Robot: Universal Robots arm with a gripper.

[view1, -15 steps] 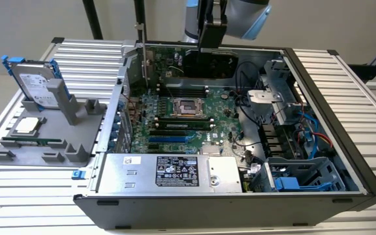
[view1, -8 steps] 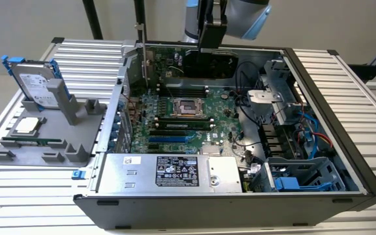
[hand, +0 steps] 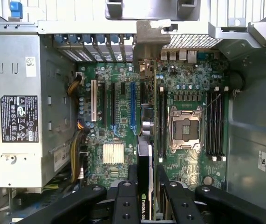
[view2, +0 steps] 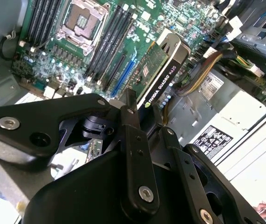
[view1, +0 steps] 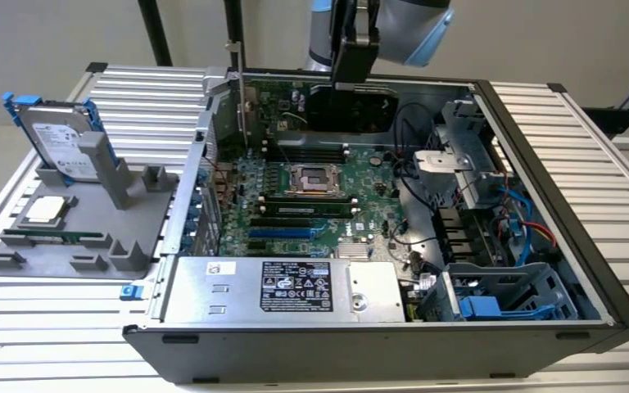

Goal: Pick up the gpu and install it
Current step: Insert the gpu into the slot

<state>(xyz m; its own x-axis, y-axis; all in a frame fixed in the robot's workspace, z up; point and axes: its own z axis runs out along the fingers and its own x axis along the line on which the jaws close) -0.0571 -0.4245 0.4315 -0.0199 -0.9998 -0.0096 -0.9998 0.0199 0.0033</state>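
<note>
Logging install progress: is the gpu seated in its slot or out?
Out. The pincer grips the gpu edge-on above the motherboard, apparently clear of its slots.

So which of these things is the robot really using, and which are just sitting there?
In the job:
- the gpu, clamped between the fingers of the gripper
- the motherboard under it
- the open computer case

Just lying about:
- the hard drive and the memory stick, on the grey stand
- the power supply

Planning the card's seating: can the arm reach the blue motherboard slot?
Probably yes: the case is open, the blue slot is empty with nothing across it, and the arm holds the card above the board.
</note>
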